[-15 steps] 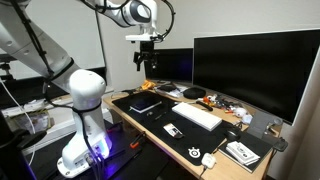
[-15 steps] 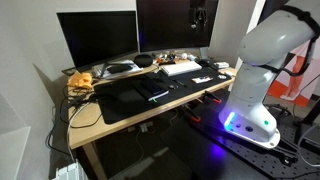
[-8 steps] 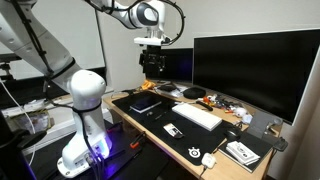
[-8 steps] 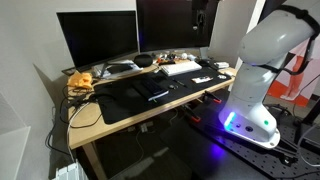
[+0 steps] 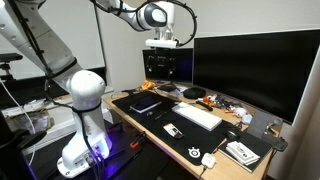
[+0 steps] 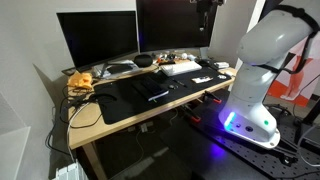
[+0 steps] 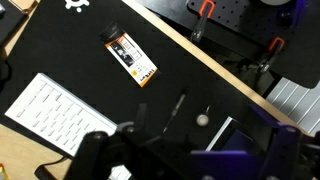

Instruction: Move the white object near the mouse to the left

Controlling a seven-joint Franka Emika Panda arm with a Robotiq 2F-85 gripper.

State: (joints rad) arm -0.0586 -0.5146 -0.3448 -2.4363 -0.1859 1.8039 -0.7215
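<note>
Nearest the edge of the light wooden desk (image 6: 88,115): a small rounded white computer mouse (image 5: 208,159). Just beyond, near it but not touching, the small flat white rectangular piece (image 5: 172,130) lies on the black mat (image 5: 185,140), untouched (the wrist view shows orange and dark print on it). Behind that is the long white keyboard (image 5: 197,116). Farthest and high up, the tool (image 5: 163,66) hangs with jaws spread and empty. It has shifted sideways toward the wide dark monitor (image 5: 250,70) within the last second. Judgement: approach under way, descent outstanding.
</note>
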